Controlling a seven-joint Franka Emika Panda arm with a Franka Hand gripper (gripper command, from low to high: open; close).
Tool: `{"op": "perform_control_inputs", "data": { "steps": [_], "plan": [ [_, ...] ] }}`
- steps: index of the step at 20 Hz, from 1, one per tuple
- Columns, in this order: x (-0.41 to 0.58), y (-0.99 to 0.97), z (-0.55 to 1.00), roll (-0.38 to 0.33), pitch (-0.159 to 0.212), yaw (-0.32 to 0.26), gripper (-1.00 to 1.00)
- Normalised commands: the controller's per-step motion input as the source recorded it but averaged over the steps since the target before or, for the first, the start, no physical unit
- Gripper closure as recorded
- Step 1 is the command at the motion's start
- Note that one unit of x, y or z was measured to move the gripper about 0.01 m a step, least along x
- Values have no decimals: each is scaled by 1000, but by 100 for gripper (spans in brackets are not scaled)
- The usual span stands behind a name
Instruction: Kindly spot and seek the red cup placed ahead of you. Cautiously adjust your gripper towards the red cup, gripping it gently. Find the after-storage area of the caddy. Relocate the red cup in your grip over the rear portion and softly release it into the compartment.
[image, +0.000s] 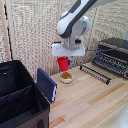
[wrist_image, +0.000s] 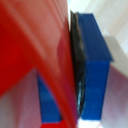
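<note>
The red cup (image: 62, 64) hangs under my gripper (image: 63, 59), held above the wooden table. The gripper is shut on it. In the wrist view the red cup (wrist_image: 35, 55) fills most of the picture, pressed against a blue-tipped finger (wrist_image: 95, 65). The caddy (image: 20, 97) is a large black soft-sided case at the exterior view's lower left, open on top, with a divider across it and a dark blue book against its side. The cup is to the exterior view's right of the caddy and apart from it.
A small white bowl (image: 66, 77) with yellow-orange contents sits on the table just below the cup. A black and silver toaster oven (image: 113, 55) stands at the exterior view's right, with a wire rack (image: 95, 73) in front of it. A woven screen lines the back.
</note>
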Motion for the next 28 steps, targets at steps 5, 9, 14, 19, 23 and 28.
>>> {"op": "perform_control_inputs", "data": {
  "steps": [5, 9, 14, 19, 23, 28],
  "plan": [
    [479, 582, 790, 42, 177, 86, 100],
    [464, 631, 757, 62, 180, 92, 100],
    [418, 656, 769, 56, 175, 86, 100],
    [334, 703, 782, 44, 154, 70, 100],
    [233, 791, 674, 17, 96, 44, 100],
    [186, 795, 485, 20, 35, 42, 100]
  ]
}}
